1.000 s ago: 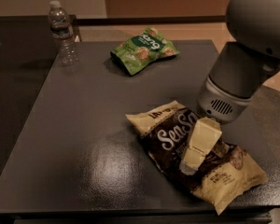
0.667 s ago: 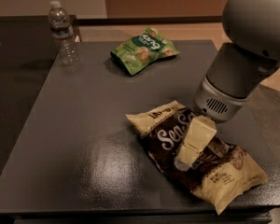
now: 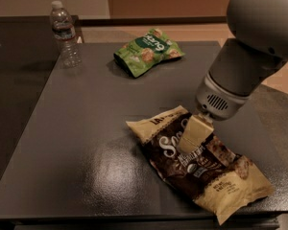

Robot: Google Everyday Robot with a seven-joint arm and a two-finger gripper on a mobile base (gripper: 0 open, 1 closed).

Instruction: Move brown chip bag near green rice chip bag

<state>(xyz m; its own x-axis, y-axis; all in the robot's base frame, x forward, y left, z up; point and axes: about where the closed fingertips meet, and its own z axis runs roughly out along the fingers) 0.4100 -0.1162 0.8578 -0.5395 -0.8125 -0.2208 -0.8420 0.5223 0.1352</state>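
The brown chip bag (image 3: 201, 169) lies flat on the dark table near the front right, dark brown in the middle with cream-yellow ends and white script. My gripper (image 3: 188, 146) comes down from the upper right and sits on the middle of this bag, covering part of its lettering. The green rice chip bag (image 3: 148, 51) lies at the far side of the table, well apart from the brown bag and the gripper.
A clear plastic water bottle (image 3: 65, 33) stands upright at the table's far left corner. The dark table (image 3: 77, 128) ends close to the brown bag along the front and right edges. My grey arm (image 3: 249, 56) fills the upper right.
My gripper and arm have shifted slightly to the left and farther over the brown bag. The brown bag has shifted slightly to the front left; the green bag and the bottle lie where they were.
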